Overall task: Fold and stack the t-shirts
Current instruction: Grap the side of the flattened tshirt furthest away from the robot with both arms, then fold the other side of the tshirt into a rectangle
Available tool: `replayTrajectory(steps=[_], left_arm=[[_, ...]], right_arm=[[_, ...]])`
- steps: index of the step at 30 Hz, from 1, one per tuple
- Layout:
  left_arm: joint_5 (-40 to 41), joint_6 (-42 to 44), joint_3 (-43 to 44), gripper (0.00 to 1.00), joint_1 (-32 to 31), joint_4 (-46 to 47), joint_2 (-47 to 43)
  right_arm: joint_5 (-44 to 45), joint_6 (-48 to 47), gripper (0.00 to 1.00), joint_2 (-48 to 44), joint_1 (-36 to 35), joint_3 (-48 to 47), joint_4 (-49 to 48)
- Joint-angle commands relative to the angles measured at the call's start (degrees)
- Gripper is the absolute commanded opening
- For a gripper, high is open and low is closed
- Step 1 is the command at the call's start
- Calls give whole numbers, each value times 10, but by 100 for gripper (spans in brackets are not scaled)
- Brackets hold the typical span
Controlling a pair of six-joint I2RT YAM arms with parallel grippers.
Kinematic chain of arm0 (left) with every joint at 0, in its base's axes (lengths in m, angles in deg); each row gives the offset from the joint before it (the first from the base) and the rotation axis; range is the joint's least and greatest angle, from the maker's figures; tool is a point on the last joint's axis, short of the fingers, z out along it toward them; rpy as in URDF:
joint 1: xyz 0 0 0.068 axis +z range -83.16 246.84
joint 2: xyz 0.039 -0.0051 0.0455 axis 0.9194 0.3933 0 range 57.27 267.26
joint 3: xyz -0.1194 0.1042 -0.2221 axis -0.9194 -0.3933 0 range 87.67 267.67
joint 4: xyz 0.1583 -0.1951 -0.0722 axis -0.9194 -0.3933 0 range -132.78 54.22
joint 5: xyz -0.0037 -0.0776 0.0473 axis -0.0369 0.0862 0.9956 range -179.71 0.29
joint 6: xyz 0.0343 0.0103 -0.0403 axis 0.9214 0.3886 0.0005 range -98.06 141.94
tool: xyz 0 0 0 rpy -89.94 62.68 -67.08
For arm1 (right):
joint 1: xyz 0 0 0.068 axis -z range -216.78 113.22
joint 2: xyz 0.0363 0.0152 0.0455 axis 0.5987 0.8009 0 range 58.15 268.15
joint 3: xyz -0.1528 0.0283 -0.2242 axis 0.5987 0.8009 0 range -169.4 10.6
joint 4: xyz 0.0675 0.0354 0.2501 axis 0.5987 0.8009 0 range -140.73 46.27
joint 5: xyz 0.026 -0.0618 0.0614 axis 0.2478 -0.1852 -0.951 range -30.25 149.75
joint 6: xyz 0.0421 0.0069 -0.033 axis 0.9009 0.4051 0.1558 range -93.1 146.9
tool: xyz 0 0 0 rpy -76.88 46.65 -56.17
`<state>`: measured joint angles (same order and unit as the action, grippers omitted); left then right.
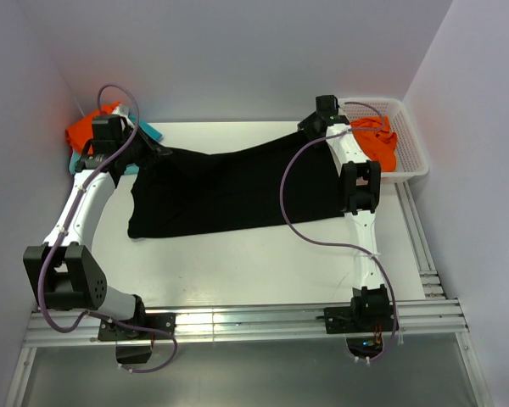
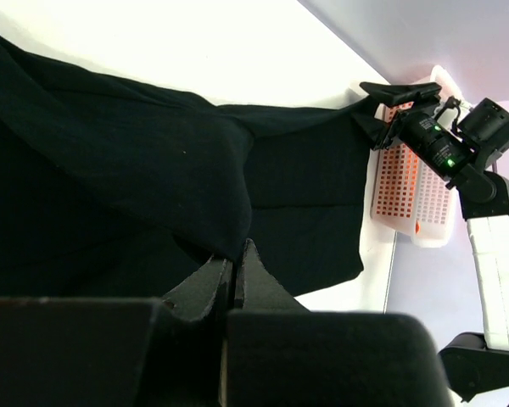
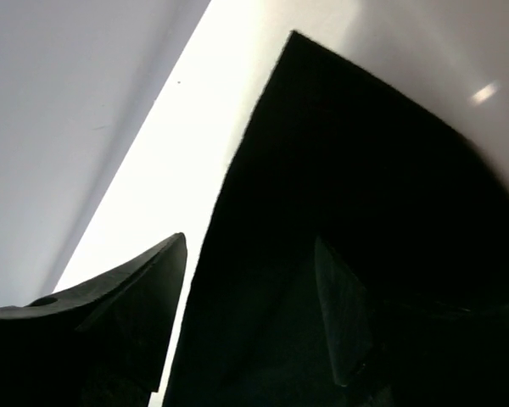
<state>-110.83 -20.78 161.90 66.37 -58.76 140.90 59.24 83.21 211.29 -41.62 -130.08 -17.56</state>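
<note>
Left arm (image 1: 83, 203) hides most of the teal shirt (image 1: 151, 132); right arm (image 1: 361, 182) covers the black shirt's (image 1: 229, 191) far corner; the right wrist view crops it below.

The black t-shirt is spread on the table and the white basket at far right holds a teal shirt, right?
Not teal: the top external view shows an orange shirt in the white basket. The black t-shirt is spread on the table.

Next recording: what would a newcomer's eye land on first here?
A large black t-shirt is spread across the middle of the table. The left gripper is shut on its left edge; the right gripper straddles its far right corner, jaws apart. An orange shirt lies in the white basket at far right, with more orange cloth far left.
</note>
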Motion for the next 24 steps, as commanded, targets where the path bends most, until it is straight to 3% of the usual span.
replayTrajectory(steps=[1, 15, 24], left_arm=[[6, 18, -1, 0, -1, -4, -35], [10, 16, -23, 0, -1, 6, -37], [19, 18, -13, 0, 0, 6, -35]], right_arm=[[18, 0, 60, -2, 4, 16, 5], [8, -14, 1, -20, 10, 47, 9], [8, -36, 0, -58, 19, 74, 24]])
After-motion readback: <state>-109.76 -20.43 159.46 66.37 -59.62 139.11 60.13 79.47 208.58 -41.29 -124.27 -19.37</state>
